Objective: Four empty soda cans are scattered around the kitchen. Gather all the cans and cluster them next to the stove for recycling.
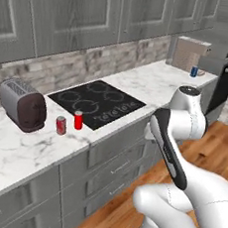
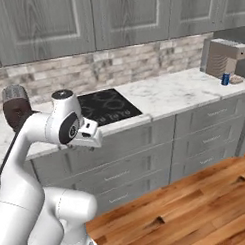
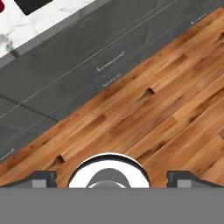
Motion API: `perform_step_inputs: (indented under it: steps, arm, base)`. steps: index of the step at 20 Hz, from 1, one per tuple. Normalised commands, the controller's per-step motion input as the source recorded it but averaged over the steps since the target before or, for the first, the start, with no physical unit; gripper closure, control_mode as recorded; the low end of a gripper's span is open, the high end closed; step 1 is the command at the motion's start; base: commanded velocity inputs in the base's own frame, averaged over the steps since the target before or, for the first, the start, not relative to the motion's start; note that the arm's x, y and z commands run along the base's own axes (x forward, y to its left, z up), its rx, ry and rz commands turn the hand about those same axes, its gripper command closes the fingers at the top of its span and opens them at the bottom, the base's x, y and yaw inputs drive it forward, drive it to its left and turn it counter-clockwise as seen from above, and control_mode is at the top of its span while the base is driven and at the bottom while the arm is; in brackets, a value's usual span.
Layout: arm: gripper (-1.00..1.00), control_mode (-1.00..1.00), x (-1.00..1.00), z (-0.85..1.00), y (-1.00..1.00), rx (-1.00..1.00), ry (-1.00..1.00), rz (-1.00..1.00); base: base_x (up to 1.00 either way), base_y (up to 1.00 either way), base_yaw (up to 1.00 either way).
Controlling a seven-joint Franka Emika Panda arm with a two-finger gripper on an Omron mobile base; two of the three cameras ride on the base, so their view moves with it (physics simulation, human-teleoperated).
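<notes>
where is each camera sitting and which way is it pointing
Left base view: behind the arm on its left, facing the stove, two red cans and toaster; arm at lower right.
Right base view: behind on its right, facing the same counter; arm at lower left.
Hand view: looks down at the wood floor and drawers; open gripper.
Both base views share the blue can.
</notes>
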Motion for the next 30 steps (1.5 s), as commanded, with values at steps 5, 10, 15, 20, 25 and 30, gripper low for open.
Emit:
perform_step_inputs:
  steps: [5,10,15,20,25,30]
  arm:
    - [-1.00,1.00,0.00,0.00,0.00,0.00,0.00,0.00]
    - [-1.00,1.00,0.00,0.00,0.00,0.00,0.00,0.00]
    - [-1.00,1.00,0.00,0.00,0.00,0.00,0.00,0.00]
    - [-1.00,1.00,0.00,0.00,0.00,0.00,0.00,0.00]
    - [-1.00,1.00,0.00,0.00,0.00,0.00,0.00,0.00]
    - [-1.00,1.00,0.00,0.00,0.00,0.00,0.00,0.00]
  base:
    - [0.10,-0.28,-0.36]
    - [0.59,-0.16,-0.18]
    - [0.74,-0.36,-0.10]
    - [0.81,-0.22,-0.09]
    - [0.86,-0.16,-0.08]
    - [0.86,-0.17,-0.09]
